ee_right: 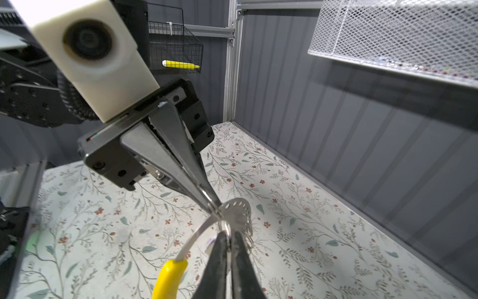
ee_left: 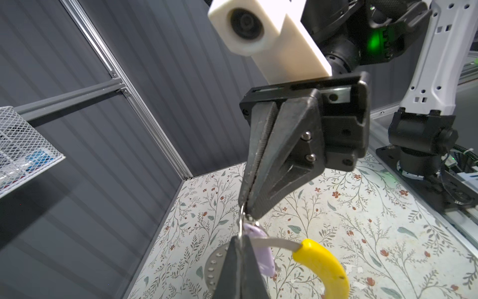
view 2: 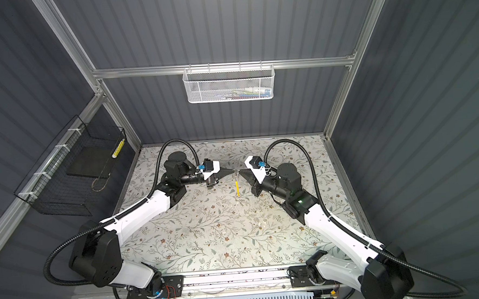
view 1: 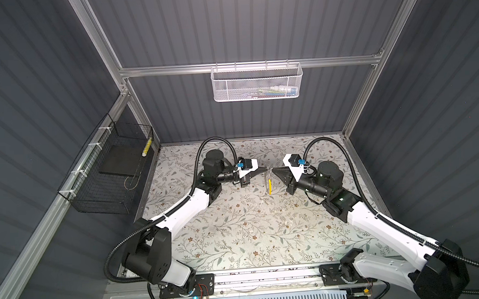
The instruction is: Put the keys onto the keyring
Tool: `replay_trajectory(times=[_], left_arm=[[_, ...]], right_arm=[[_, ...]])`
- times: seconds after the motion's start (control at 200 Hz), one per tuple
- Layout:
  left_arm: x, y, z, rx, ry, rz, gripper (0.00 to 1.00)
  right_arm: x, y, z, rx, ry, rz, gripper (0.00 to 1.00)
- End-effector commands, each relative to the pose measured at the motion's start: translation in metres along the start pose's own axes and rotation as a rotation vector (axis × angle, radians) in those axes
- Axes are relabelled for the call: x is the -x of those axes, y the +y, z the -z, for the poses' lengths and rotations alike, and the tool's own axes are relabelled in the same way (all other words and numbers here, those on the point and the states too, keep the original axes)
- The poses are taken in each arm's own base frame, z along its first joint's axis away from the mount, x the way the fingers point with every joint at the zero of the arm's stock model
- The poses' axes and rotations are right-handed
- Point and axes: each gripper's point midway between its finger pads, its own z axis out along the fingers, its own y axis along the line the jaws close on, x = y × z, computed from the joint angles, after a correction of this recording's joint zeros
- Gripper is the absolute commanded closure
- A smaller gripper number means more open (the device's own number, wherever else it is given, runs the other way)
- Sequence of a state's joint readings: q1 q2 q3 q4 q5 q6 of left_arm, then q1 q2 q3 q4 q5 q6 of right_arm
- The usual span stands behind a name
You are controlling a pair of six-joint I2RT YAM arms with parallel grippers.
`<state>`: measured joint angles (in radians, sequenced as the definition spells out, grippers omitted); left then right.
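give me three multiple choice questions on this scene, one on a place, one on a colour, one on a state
1. Where is the yellow tag?
A) lying in a bowl
B) hanging from the keyring
C) taped to the back wall

2. What colour is the key's tag?
A) green
B) red
C) lilac

3. How is the left gripper?
A) wide open
B) shut on the keyring
C) shut, empty, resting on the table

Answers:
1. B, it dangles below the ring in both top views.
2. C, pale lilac shows in the left wrist view.
3. B, its tips pinch the ring's metal in the right wrist view.
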<state>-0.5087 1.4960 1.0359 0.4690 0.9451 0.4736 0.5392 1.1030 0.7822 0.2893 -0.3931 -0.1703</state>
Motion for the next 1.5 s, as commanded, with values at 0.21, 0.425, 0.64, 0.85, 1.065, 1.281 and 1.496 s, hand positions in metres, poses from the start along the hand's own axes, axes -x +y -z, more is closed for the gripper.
replay_trajectory(times=[0.21,0.425,0.64,0.85,1.065,1.281,1.496], left_arm=[[0.012,0.011,0.002,-0.051,-0.074,0.055,1.0],[0.013,0.015,-0.001,-0.068,-0.091,0.051,1.0],[0.017,0.015,-0.001,-0.073,-0.106,0.046,1.0],[0.02,0.014,-0.001,-0.088,-0.116,0.051,1.0],[0.02,0.013,0.0,-0.093,-0.116,0.056,1.0],[0.02,0.012,-0.001,-0.099,-0.118,0.055,1.0],[0.02,0.012,-0.001,-0.104,-0.119,0.055,1.0]], right_arm=[[0.011,-0.014,0.023,-0.008,-0.013,0.221,0.71],[0.034,-0.009,0.012,0.091,-0.041,0.219,0.7],[0.027,-0.003,-0.002,0.171,-0.034,0.181,0.7],[0.026,-0.005,-0.011,0.186,-0.04,0.179,0.72],[0.029,-0.002,-0.013,0.215,-0.057,0.186,0.74],[0.028,0.003,-0.014,0.254,-0.065,0.194,0.78],[0.028,0.005,-0.016,0.268,-0.068,0.203,0.82]])
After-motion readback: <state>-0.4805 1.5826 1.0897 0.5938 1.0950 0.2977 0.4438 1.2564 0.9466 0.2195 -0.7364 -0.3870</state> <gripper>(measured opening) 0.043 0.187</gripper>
